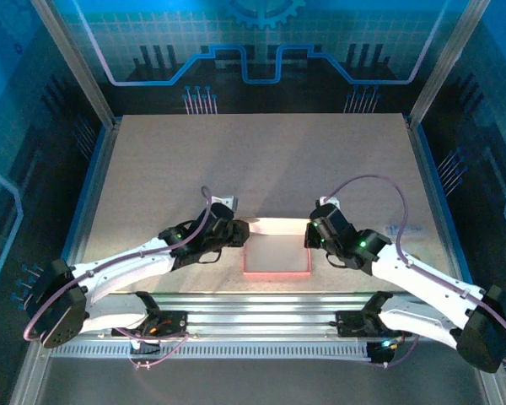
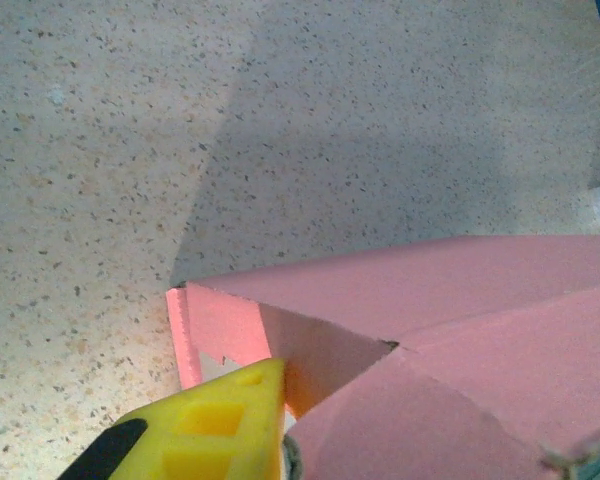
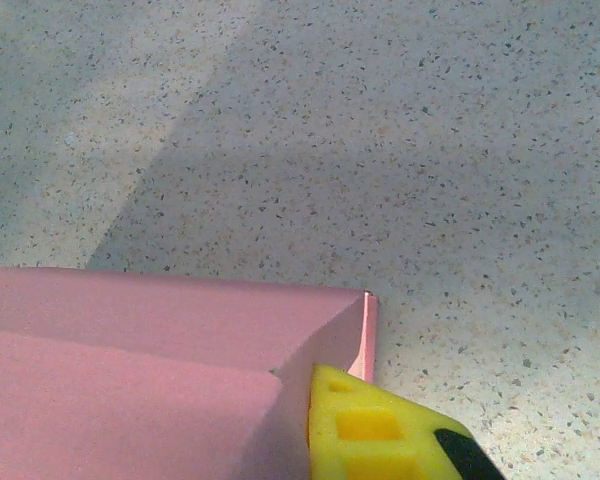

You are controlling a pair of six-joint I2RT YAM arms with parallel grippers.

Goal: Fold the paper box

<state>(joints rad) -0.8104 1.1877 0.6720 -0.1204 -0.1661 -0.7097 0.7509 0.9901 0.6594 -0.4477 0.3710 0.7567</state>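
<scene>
The paper box [image 1: 277, 257] sits half formed on the table [image 1: 261, 160], with its floor flat and its far wall apparently raised. Each arm stands at one end of that wall, most likely to steady the raised panel and work the short corner flaps inward so the side walls can come up next. The left gripper [image 1: 236, 229] is at the wall's left end, with the box lying to its right and slightly nearer the arm bases. In the left wrist view its yellow finger [image 2: 215, 425] rests against the small corner flap, and the pink panels spread off to the right of it. The opposite finger is hidden by card, so I cannot tell whether this gripper is clamped on the flap or only pressing it. The right gripper [image 1: 310, 234] mirrors it at the wall's right end, with the box lying to its left, and its jaws are closed together. In the right wrist view its yellow fingertip [image 3: 375, 430] touches the box's corner just below the narrow end tab, and the pink wall runs away to the left. I cannot tell whether any card is nipped between those closed jaws; it looks more like a closed tip bracing the corner from outside.
</scene>
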